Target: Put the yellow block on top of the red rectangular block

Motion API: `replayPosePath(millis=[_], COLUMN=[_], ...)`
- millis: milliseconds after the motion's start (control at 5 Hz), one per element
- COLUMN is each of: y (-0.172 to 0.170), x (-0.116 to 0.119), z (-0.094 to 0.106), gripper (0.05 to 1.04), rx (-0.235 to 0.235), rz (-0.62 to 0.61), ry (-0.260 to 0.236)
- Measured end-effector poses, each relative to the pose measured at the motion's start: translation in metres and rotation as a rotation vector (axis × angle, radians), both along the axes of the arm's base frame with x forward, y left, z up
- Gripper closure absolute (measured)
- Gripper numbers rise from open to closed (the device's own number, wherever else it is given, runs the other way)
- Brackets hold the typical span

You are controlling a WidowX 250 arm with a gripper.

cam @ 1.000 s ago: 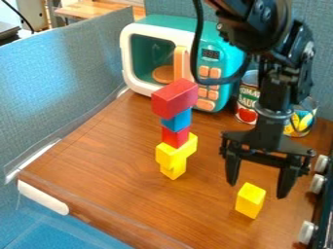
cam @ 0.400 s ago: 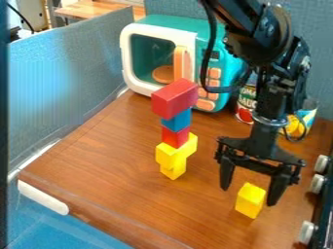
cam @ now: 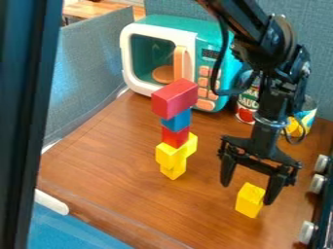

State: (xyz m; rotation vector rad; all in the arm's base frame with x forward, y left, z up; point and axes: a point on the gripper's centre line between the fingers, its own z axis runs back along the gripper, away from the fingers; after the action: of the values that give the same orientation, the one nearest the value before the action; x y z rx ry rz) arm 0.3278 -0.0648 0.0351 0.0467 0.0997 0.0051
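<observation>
Black gripper [cam: 246, 194] slid left, still open and empty, so we're probably nearly lined up on the yellow block [cam: 249, 201].

Your yellow block [cam: 249, 200] stands upright on the brown table [cam: 117, 163]. Your red rectangular block [cam: 174, 98] lies lengthwise atop the block stack [cam: 175, 137].

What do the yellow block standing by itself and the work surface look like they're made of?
The yellow block looks like painted wood or smooth plastic, with flat, even-coloured faces. The tabletop seems wood or wood-look laminate, brown with visible grain.
</observation>
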Motion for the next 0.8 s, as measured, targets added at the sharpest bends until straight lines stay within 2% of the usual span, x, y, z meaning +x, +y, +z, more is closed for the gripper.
replayPosePath(millis=[200,400,600,800], y=[-0.003,-0.008,-0.009,-0.011], x=[0.000,-0.002,-0.007,-0.006], z=[0.000,-0.004,-0.010,-0.012], gripper=[0.090,0.176,0.441,0.525], rx=[0.014,0.015,0.007,-0.010], rz=[-0.015,-0.008,0.013,0.034], ry=[-0.007,-0.016,-0.012,-0.035])
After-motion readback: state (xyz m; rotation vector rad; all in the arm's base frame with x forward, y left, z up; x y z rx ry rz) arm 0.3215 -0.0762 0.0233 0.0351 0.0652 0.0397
